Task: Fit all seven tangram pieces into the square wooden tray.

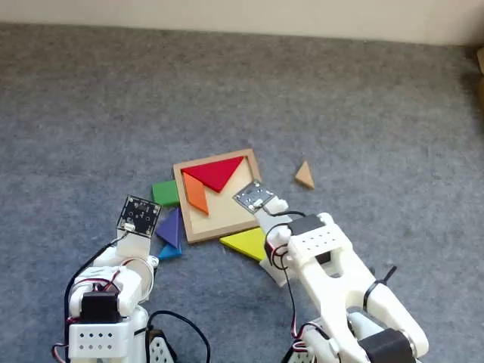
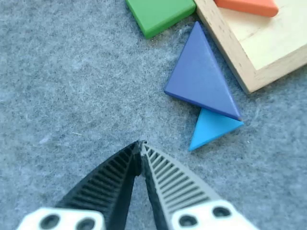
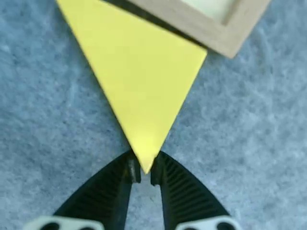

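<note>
My worktop (image 1: 91, 113) wears rough, fuzzy grey cloth. The tray (image 1: 219, 230) is pale matt wood, the yellow triangle (image 3: 139, 67) smooth-painted, my right claw (image 3: 142, 172) ribbed black plastic.

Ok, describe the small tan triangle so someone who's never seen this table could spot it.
Start at the square wooden tray mid-table, holding a red triangle and an orange parallelogram. Just off its right side lies the small tan triangle, alone on the grey carpet. Every other loose piece is brightly coloured and close by the tray; this one is wood-toned and touches nothing.

Bright, even light from above leaves only soft, faint shadows.
</note>
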`<state>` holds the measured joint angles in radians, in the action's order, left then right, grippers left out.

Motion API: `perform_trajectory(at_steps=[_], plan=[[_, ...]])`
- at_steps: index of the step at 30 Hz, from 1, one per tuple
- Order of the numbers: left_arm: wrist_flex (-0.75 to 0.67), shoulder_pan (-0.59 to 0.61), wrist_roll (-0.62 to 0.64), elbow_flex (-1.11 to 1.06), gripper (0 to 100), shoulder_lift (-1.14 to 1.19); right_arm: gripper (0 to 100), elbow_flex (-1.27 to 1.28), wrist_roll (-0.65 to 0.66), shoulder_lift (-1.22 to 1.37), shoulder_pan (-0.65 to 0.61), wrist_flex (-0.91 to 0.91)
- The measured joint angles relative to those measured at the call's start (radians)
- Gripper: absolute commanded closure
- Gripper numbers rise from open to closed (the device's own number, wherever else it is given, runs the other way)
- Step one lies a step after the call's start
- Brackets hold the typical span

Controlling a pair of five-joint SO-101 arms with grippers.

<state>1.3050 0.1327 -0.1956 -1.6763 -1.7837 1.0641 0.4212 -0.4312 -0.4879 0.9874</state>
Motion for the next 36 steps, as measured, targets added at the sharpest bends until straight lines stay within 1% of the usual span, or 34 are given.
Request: perform_trajectory(at_steps=[5,6,9,12,15,19,21,25,26,30,36], plan=[[0.0,0.0,0.0,0.0,99,0.0,98.1,0.0,0.002,0.0,0.041,0.002],[0.0,0.0,0.0,0.0,99,0.0,96.6,-0.008,0.002,0.0,0.046,0.003],[0.0,0.0,0.0,0.0,99,0.0,86.7,-0.049,0.002,0.0,0.052,0.018],[0.0,0.0,0.0,0.0,99,0.0,78.7,-0.118,-0.005,0.0,0.06,0.081],[0.0,0.0,0.0,0.0,99,0.0,77.4,-0.216,-0.051,0.0,0.06,0.161],[0.0,0.0,0.0,0.0,99,0.0,77.1,-0.322,-0.072,0.0,0.058,0.224],[0.0,0.0,0.0,0.0,99,0.0,75.9,-0.351,-0.077,0.002,0.029,0.232],[0.0,0.0,0.0,0.0,99,0.0,65.5,-0.359,-0.08,0.002,-0.084,0.224],[0.0,0.0,0.0,0.0,99,0.0,64.3,-0.359,-0.083,0.002,-0.112,0.213],[0.0,0.0,0.0,0.0,99,0.0,64.6,-0.345,-0.083,0.031,-0.16,0.127],[0.0,0.0,0.0,0.0,99,0.0,64.6,-0.33,-0.083,0.198,-0.176,0.037]])
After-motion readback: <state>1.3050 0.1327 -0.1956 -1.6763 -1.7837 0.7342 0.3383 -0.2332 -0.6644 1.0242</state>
